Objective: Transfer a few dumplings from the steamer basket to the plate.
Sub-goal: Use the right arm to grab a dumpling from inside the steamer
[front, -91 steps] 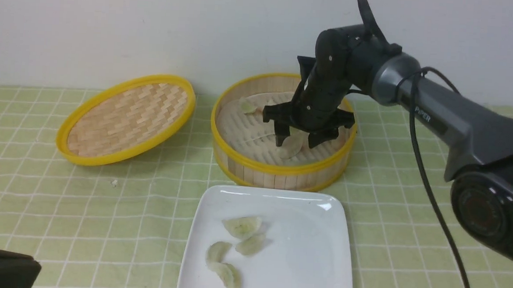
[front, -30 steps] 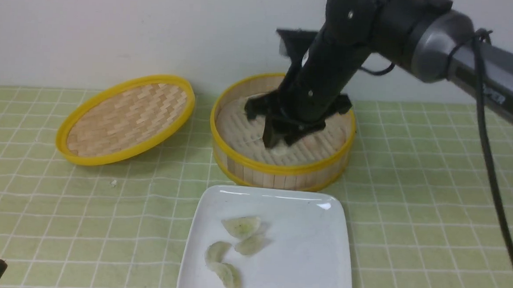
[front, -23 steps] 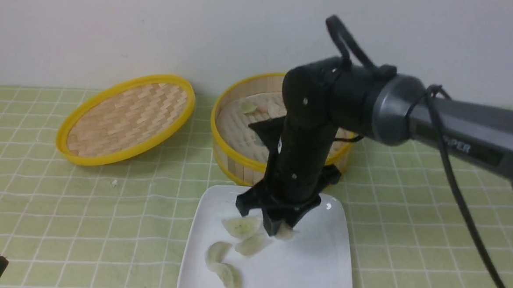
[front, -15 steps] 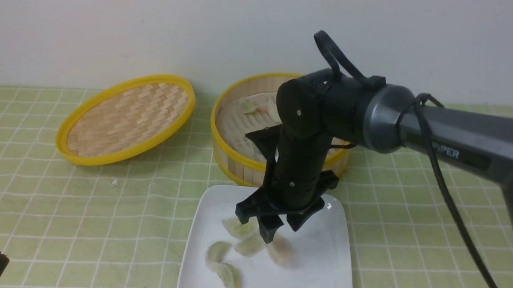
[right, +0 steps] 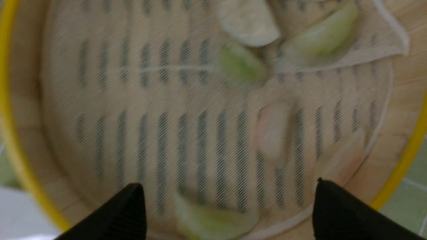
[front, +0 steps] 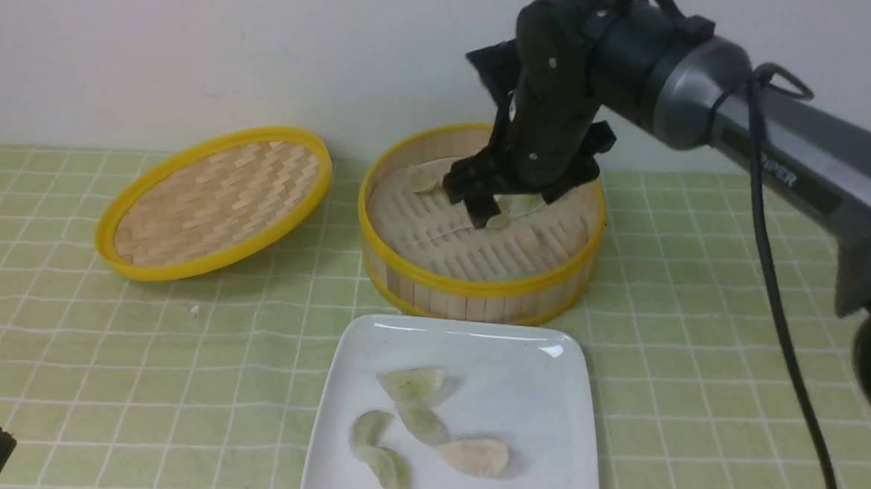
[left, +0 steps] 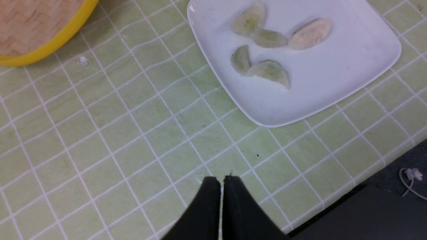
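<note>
Wide open and empty above the steamer basket (front: pixel 470 285), the right gripper (front: pixel 516 204) should squarely straddle one dumpling (front: pixel 498 220) inside and close gently, sparing its skin; the left gripper (left: pixel 221 181) sits shut.

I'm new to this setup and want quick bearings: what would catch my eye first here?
The black-and-grey right arm dominates, its jaws open above the round yellow-rimmed bamboo steamer basket at the back. Nearer the camera, a glossy white square plate holds five pale half-moon dumplings; a woven bamboo lid lies left of the basket.
</note>
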Action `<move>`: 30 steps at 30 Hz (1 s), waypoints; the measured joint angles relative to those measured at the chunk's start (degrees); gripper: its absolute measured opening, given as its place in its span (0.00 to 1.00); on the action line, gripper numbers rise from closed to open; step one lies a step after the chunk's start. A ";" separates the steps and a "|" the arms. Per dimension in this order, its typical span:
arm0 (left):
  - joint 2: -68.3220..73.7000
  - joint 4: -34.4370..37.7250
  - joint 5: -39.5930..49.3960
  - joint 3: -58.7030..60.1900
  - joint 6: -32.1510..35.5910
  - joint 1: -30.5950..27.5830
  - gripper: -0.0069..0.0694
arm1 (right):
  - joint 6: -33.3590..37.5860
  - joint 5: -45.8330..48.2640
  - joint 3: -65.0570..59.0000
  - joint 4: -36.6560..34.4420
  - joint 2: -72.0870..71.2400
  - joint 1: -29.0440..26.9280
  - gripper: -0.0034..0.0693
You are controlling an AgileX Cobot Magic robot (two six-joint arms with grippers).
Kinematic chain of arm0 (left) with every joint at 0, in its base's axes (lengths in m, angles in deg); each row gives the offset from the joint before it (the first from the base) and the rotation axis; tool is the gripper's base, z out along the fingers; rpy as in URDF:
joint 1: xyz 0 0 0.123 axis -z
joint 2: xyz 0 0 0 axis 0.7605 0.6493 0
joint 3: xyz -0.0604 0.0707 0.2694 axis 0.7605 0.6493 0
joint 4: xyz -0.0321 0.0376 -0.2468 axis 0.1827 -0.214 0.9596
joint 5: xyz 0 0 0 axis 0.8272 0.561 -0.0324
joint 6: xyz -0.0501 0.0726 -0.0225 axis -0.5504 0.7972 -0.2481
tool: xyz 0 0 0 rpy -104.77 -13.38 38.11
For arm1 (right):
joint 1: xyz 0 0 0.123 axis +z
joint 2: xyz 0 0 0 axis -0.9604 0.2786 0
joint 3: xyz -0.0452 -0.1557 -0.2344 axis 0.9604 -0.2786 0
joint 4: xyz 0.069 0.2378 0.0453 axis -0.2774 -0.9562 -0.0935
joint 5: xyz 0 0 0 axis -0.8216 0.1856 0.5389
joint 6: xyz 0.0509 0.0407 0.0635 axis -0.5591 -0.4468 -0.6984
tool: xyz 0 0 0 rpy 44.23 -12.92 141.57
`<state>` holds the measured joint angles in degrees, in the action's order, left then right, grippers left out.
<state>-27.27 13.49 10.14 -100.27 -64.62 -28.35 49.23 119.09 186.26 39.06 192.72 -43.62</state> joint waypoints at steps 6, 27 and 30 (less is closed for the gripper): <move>0.00 0.00 0.00 0.00 -0.44 0.00 0.08 | -0.11 -1.78 6.57 -0.33 8.43 -4.28 0.84; 0.00 0.13 0.24 0.00 -1.07 0.00 0.08 | 4.18 1.55 12.39 -4.36 10.59 -4.58 0.31; 0.00 0.07 0.30 0.00 -1.07 0.00 0.08 | 4.59 1.47 8.05 -9.28 5.11 -4.52 0.31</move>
<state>-27.27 13.56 10.44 -100.27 -65.69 -28.35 53.81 120.55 194.31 29.78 197.83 -48.14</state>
